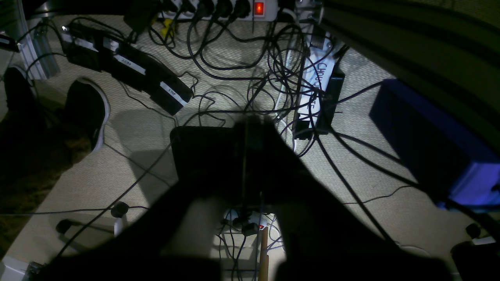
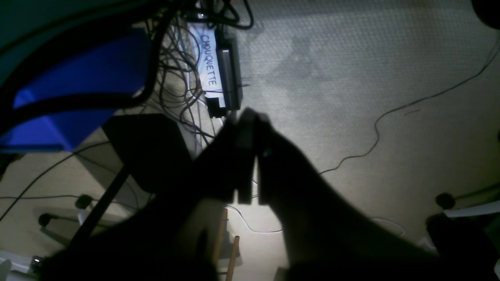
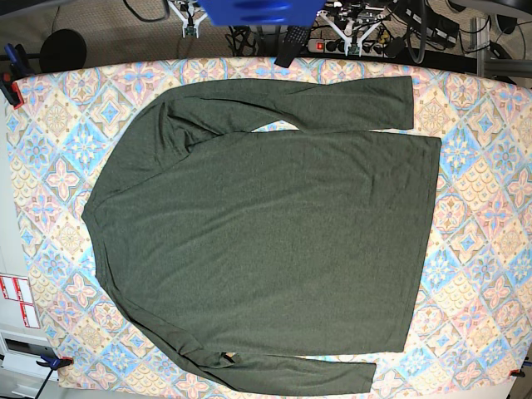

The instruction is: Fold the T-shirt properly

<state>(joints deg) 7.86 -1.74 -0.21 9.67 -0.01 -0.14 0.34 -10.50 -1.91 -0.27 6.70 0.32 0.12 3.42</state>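
The dark olive-green long-sleeved T-shirt lies flat on the patterned table, neck to the left and hem to the right. One sleeve lies along the far edge, the other along the near edge. Both grippers show at the top edge of the base view. The left gripper is a dark silhouette over the floor, its fingers together with nothing between them. The right gripper is also dark, shut and empty over the floor. The shirt shows in neither wrist view.
Both wrist views look down at carpet beyond the table's far edge, with tangled cables, a power strip, a box labelled CHOUQUETTE and a blue box. Black shoes are at the left.
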